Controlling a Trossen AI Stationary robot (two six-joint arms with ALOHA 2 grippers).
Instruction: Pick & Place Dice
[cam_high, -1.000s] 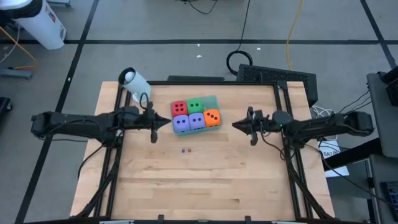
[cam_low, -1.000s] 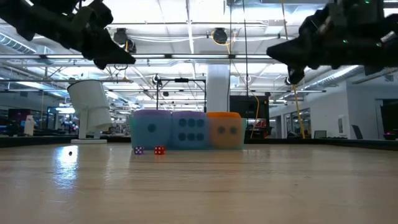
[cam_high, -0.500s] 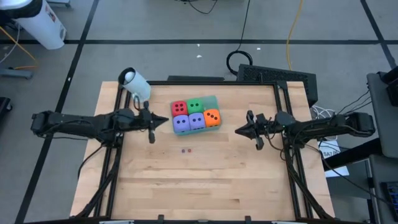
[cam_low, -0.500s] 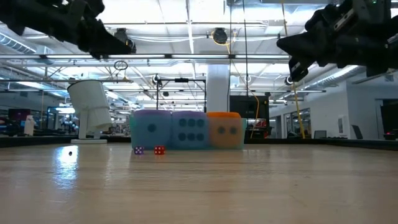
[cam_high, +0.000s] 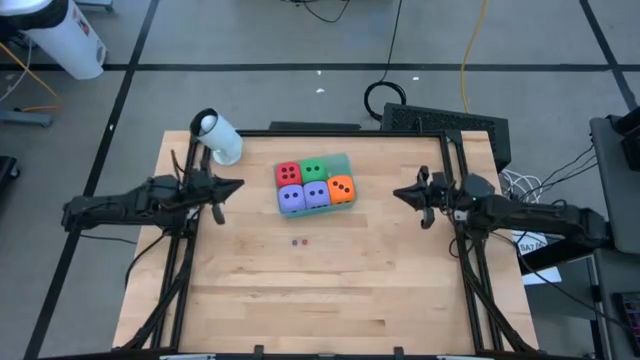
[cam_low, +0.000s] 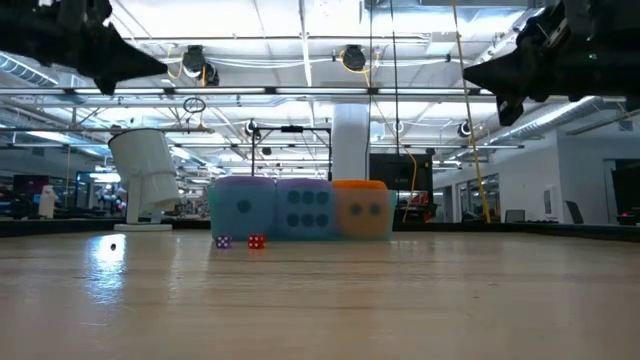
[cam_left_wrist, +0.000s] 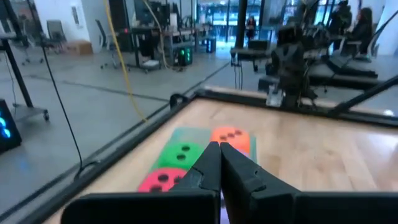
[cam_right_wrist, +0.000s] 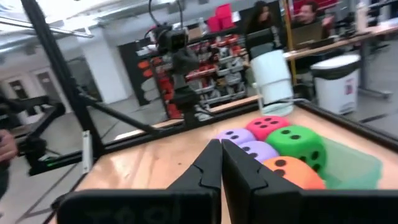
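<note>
since a second ago both my arms have pulled back from the dice toward their own sides of the table, and the dice themselves have not shifted. my left gripper (cam_high: 232, 186) now hangs in the air over the table's left edge, its arm stretched high and nearly level from the left, the fingers pressed together into a single point with nothing between them, as my left wrist view shows (cam_left_wrist: 219, 163). my right gripper (cam_high: 403, 193) mirrors it over the right part of the table, arm reaching in from the right, fingers likewise closed on nothing (cam_right_wrist: 220, 163). in the low view both sit high above the wood.

between the two grippers, toward the far edge, the five dice sit packed together in the see-through teal box (cam_high: 345, 161): the red die (cam_high: 288, 174) and green die (cam_high: 314, 170) in the back row, two purple-blue dice (cam_high: 291, 199) (cam_high: 316, 194) and the orange die (cam_high: 341, 188) in front, all touching their neighbours.

just nearer than the box, two tiny dice (cam_high: 300, 241) lie on the bare wooden table (cam_high: 320, 300), one purplish and one red. a white cylindrical object (cam_high: 217, 137) rests at the far left corner, near my left gripper.
</note>
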